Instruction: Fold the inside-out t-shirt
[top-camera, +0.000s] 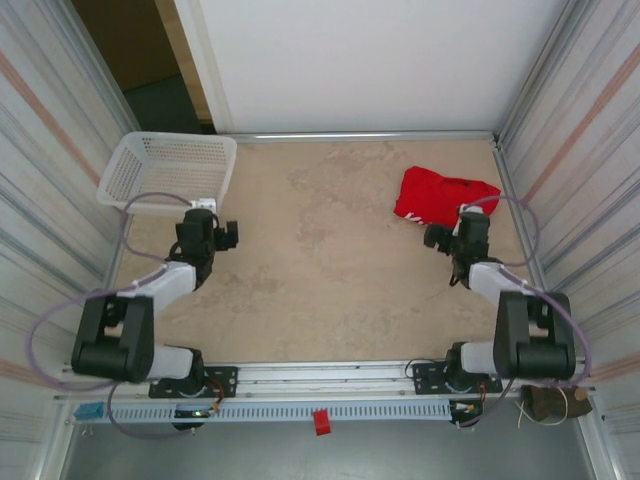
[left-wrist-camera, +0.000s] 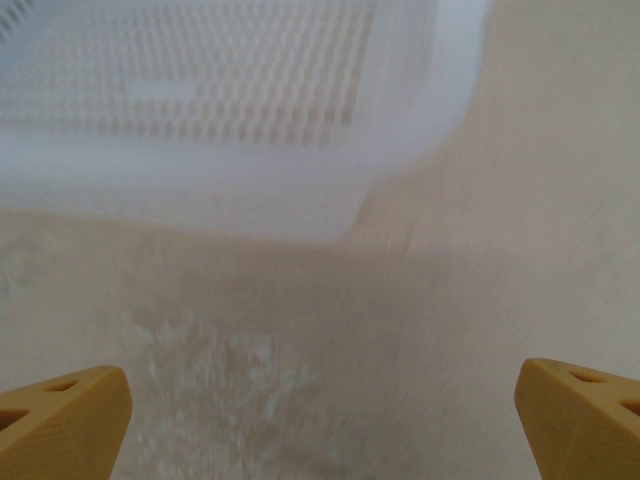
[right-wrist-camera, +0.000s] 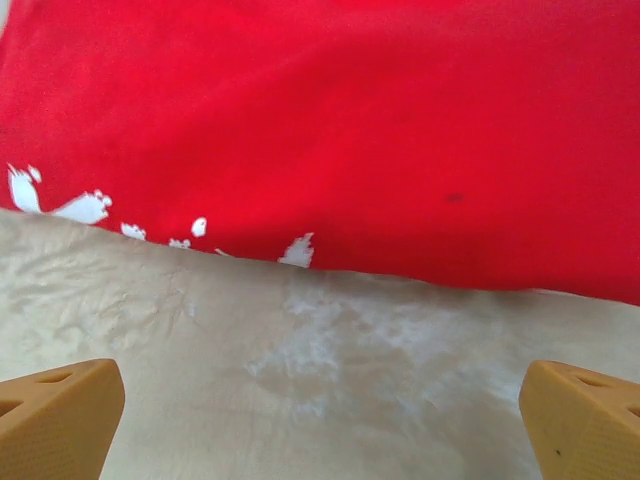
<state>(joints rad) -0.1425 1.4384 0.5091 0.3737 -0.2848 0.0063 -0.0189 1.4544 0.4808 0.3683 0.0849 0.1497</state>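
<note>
Cloth first: the inside-out t-shirt (top-camera: 440, 197) lies bunched near the far right corner of the table (top-camera: 320, 280). The right gripper (right-wrist-camera: 320, 425) hangs just before its near edge, its 2 fingers spread wide, holding nothing. The left gripper (left-wrist-camera: 320, 420), likewise spread and empty, faces a blurred white shape, probably the basket (top-camera: 128, 168) at the far left corner.

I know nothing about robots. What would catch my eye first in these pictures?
The bright red t-shirt, a compact bundle at the far right of the table, catches the eye first; the right gripper sits open just short of it. Next is the white mesh basket at the far left, right ahead of the open left gripper.
</note>
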